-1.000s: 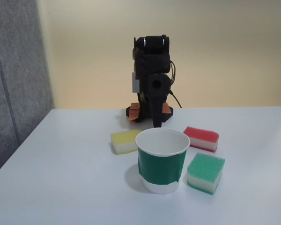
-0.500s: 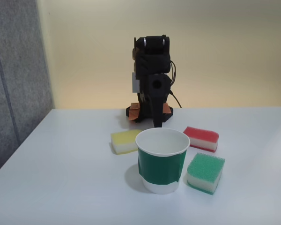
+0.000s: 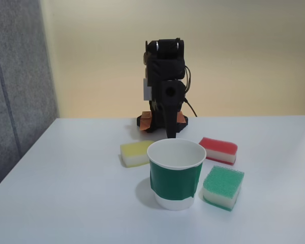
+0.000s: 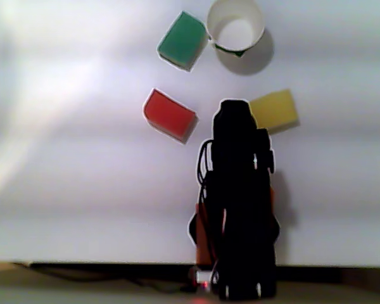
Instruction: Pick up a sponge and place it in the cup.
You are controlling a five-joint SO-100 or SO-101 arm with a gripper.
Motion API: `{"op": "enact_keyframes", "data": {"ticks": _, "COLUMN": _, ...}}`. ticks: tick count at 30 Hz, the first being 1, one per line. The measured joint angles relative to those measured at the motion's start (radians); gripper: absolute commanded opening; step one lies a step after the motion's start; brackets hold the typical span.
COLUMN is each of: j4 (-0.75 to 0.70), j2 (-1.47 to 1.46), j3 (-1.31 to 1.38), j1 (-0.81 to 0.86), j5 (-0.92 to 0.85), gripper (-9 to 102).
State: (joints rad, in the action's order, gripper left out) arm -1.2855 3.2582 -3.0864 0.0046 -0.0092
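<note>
White table (image 3: 66, 178); fixed view shows cup (image 3: 176, 175) band.

Table (image 3: 66, 193): white, carrying everything.
Cup (image 3: 176, 173): standing upright, nearest in the fixed view.
Green-topped sponge (image 3: 223, 187): lying just right of the cup.
Sponge (image 3: 219, 150): lying behind the green-topped one.
Yellow sponge (image 3: 136, 153): lying far-left.

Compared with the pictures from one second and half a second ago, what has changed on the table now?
Nothing visibly changed. The black arm stays folded, its gripper pointing down behind the white paper cup with the green band; the red-topped sponge, yellow sponge and green-topped sponge lie where they were.
</note>
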Motion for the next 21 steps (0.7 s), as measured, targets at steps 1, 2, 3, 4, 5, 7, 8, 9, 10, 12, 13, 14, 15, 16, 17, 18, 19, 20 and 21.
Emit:
{"op": "enact_keyframes", "data": {"ticks": 1, "j4": 0.0, "j2": 0.0, "j3": 0.003, "j1": -0.008, "j5": 0.0, "gripper": 0}}
{"op": "enact_keyframes", "data": {"ticks": 2, "j4": 0.0, "j2": 0.0, "j3": 0.012, "j1": -0.017, "j5": 0.0, "gripper": 0}}
{"op": "enact_keyframes", "data": {"ticks": 3, "j4": -0.005, "j2": 0.0, "j3": 0.02, "j1": -0.018, "j5": 0.0, "gripper": 0}}
{"op": "enact_keyframes", "data": {"ticks": 4, "j4": -0.018, "j2": 0.0, "j3": 0.032, "j1": -0.023, "j5": -0.005, "gripper": 0}}
{"op": "enact_keyframes", "data": {"ticks": 5, "j4": -0.032, "j2": -0.003, "j3": 0.063, "j1": -0.034, "j5": -0.015, "gripper": 0}}
{"op": "enact_keyframes", "data": {"ticks": 7, "j4": -0.075, "j2": -0.054, "j3": 0.135, "j1": -0.055, "j5": -0.021, "gripper": 0}}
{"op": "enact_keyframes", "data": {"ticks": 8, "j4": -0.109, "j2": -0.107, "j3": 0.179, "j1": -0.061, "j5": -0.023, "gripper": 0}}
{"op": "enact_keyframes", "data": {"ticks": 9, "j4": -0.144, "j2": -0.169, "j3": 0.236, "j1": -0.08, "j5": -0.023, "gripper": 0}}
{"op": "enact_keyframes", "data": {"ticks": 10, "j4": -0.172, "j2": -0.23, "j3": 0.275, "j1": -0.107, "j5": -0.023, "gripper": 0}}
{"op": "enact_keyframes", "data": {"ticks": 12, "j4": -0.199, "j2": -0.339, "j3": 0.337, "j1": -0.152, "j5": -0.023, "gripper": 0}}
{"op": "enact_keyframes", "data": {"ticks": 13, "j4": -0.209, "j2": -0.382, "j3": 0.362, "j1": -0.17, "j5": -0.021, "gripper": 0}}
{"op": "enact_keyframes", "data": {"ticks": 14, "j4": -0.215, "j2": -0.426, "j3": 0.388, "j1": -0.193, "j5": -0.02, "gripper": 0}}
{"op": "enact_keyframes", "data": {"ticks": 15, "j4": -0.215, "j2": -0.485, "j3": 0.417, "j1": -0.213, "j5": -0.015, "gripper": 0}}
{"op": "enact_keyframes", "data": {"ticks": 16, "j4": -0.207, "j2": -0.541, "j3": 0.442, "j1": -0.233, "j5": -0.02, "gripper": 0}}
{"op": "enact_keyframes", "data": {"ticks": 17, "j4": -0.202, "j2": -0.603, "j3": 0.471, "j1": -0.255, "j5": -0.021, "gripper": 0}}
{"op": "enact_keyframes", "data": {"ticks": 18, "j4": -0.187, "j2": -0.669, "j3": 0.502, "j1": -0.272, "j5": -0.021, "gripper": 0}}
{"op": "enact_keyframes", "data": {"ticks": 19, "j4": -0.169, "j2": -0.732, "j3": 0.526, "j1": -0.285, "j5": -0.021, "gripper": 0}}
{"op": "enact_keyframes", "data": {"ticks": 20, "j4": -0.146, "j2": -0.79, "j3": 0.554, "j1": -0.301, "j5": -0.021, "gripper": 0}}
{"op": "enact_keyframes", "data": {"ticks": 21, "j4": -0.123, "j2": -0.85, "j3": 0.58, "j1": -0.316, "j5": -0.021, "gripper": 0}}
